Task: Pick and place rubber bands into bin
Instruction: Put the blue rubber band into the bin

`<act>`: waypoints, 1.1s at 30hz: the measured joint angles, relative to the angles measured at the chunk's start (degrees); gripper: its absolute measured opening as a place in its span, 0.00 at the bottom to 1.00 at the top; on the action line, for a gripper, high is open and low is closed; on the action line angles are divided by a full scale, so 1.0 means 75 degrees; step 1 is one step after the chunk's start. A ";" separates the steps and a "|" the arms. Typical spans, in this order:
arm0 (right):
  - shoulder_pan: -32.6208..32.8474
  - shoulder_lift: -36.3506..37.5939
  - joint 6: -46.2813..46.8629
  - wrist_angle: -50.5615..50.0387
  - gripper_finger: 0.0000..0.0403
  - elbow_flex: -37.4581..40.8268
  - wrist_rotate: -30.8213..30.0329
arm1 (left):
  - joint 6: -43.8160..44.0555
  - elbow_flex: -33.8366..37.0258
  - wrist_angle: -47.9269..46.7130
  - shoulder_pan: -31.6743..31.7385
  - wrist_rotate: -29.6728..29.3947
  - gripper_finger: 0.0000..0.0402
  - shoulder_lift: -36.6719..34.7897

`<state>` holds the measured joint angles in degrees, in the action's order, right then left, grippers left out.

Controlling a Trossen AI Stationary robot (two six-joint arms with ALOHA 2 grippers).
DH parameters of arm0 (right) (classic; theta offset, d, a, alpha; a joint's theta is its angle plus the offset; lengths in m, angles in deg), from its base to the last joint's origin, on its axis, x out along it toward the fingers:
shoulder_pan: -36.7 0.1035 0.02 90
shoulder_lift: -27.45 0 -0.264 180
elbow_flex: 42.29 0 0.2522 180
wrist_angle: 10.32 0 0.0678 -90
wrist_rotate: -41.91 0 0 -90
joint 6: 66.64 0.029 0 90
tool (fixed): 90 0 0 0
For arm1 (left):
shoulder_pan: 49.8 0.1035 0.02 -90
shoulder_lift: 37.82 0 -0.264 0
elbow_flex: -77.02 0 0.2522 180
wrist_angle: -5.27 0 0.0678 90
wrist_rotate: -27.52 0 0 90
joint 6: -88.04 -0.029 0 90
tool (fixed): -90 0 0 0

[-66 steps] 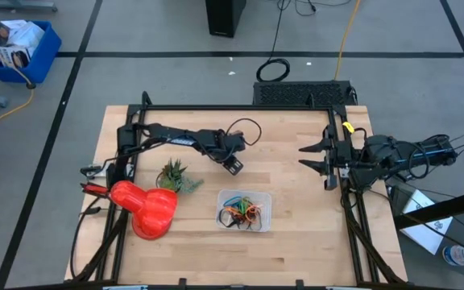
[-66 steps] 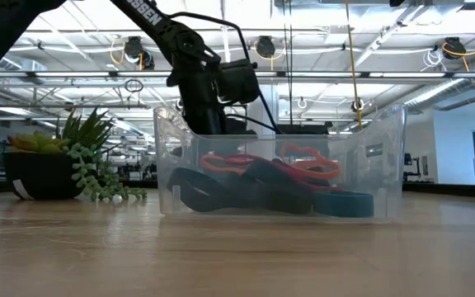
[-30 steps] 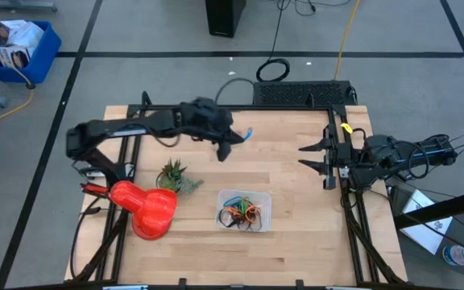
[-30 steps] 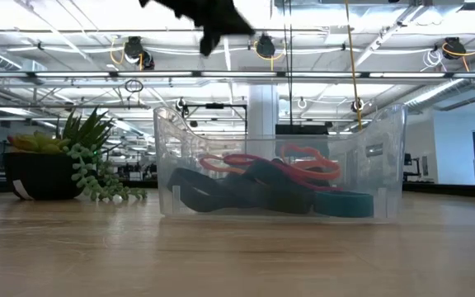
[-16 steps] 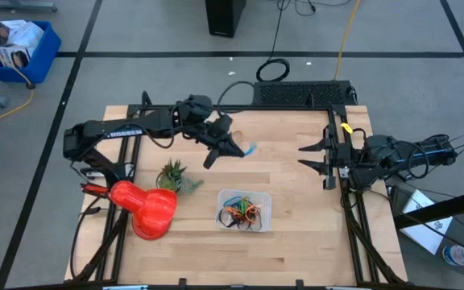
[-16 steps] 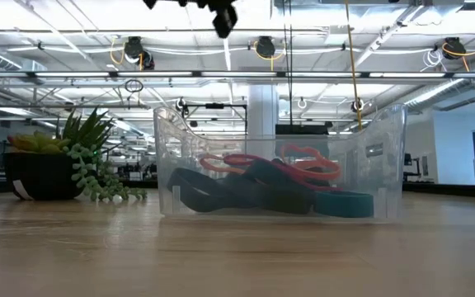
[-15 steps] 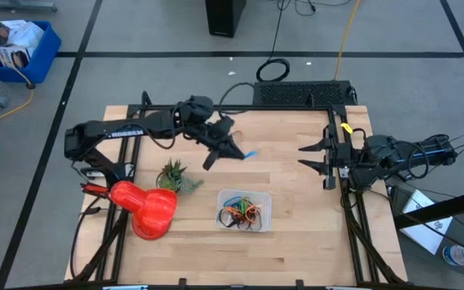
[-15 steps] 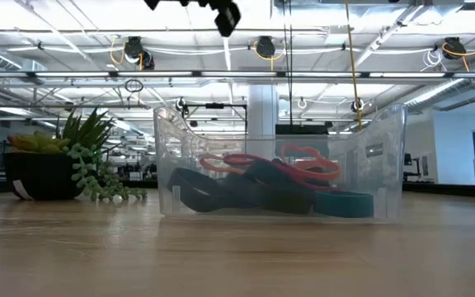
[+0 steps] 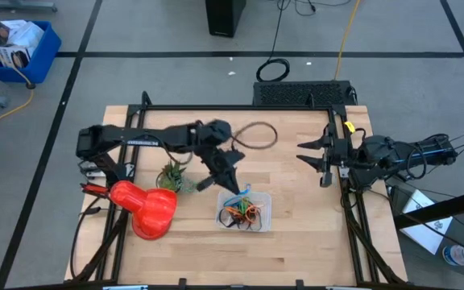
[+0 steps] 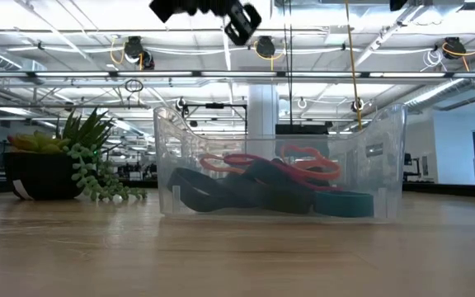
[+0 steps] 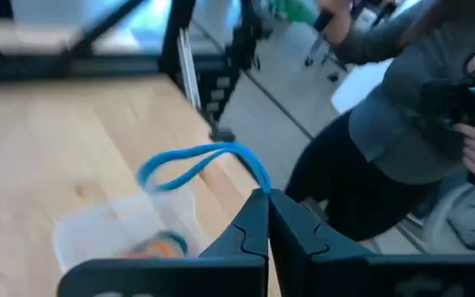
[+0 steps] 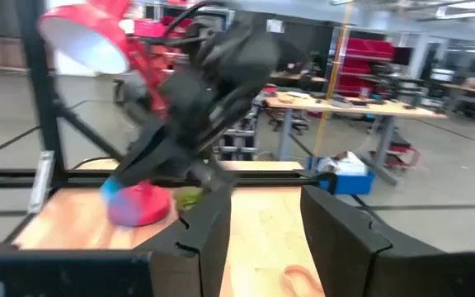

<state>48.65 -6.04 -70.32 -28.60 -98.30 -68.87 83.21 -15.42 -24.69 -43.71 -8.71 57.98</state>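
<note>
Wooden table [image 9: 296, 234] under the two arms carries everything, and the bin [image 9: 245, 209] serves as the landmark near its front middle. Largest of the objects, a red lamp [image 9: 146, 208] lies well to the bin's left, with a small potted plant [image 9: 173, 175] between the two. The bin itself is a clear tray already holding a tangle of rubber bands [image 9: 243, 213] in orange, red, black and green. The left gripper [image 9: 234, 188] hangs high above the bin's back edge, fingers pressed together and pinching a blue rubber band [image 11: 198, 163], which droops as a limp loop over the tray. That band looks light, soft and springy, so a pinch on one strand suffices, though it may cling on release. The right gripper [image 9: 312, 155] waits well to the bin's right, fingers spread, holding nothing.
</note>
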 joint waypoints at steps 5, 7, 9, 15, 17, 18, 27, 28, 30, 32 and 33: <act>0.0000 -0.0041 0.0202 0.0003 0.35 0.0129 -0.0041 | -0.0104 0.0004 -0.0618 -0.0247 -0.0148 0.02 0.0701; 0.0000 -0.0038 0.0210 -0.0002 0.35 0.0181 -0.0032 | -0.0176 0.0004 -0.0843 -0.0322 -0.0349 0.01 0.1043; 0.0000 -0.0038 0.0350 0.0007 0.35 0.0204 -0.0034 | -0.0182 0.0006 -0.1148 -0.0381 -0.0409 0.01 0.1354; 0.0000 -0.0038 0.0852 0.0007 0.35 0.0341 -0.0029 | -0.0107 0.0004 -0.1275 -0.0570 -0.0447 0.02 0.2168; 0.0000 -0.0038 0.0921 0.0014 0.35 0.0415 -0.0029 | -0.0062 0.0004 -0.1342 -0.0607 -0.0589 0.01 0.2368; 0.0000 -0.0038 0.0972 0.0057 0.35 0.0462 -0.0029 | 0.0005 0.0004 -0.1349 -0.0622 -0.0719 0.01 0.2444; 0.0000 -0.0035 0.0768 0.0919 0.35 0.0741 -0.0023 | 0.0109 0.0004 -0.1487 -0.0631 -0.1574 0.03 0.2631; 0.0000 -0.0035 0.0768 0.0919 0.35 0.0741 -0.0023 | 0.0182 0.0004 -0.1484 -0.0631 -0.1576 0.02 0.2635; 0.0000 -0.0035 0.0779 0.0919 0.35 0.0741 -0.0023 | 0.0437 0.0004 -0.1419 -0.0631 -0.1595 0.02 0.2633; 0.0000 -0.0035 0.0792 0.0920 0.35 0.0741 -0.0023 | 0.0619 0.0004 -0.1401 -0.0631 -0.1786 0.03 0.2630; 0.0000 -0.0037 0.0794 0.0919 0.35 0.0741 -0.0020 | 0.0701 0.0004 -0.1397 -0.0631 -0.1928 0.04 0.2632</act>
<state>48.65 -6.32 -64.36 -21.71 -92.74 -69.02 88.47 -15.39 -35.17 -48.44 -23.17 77.72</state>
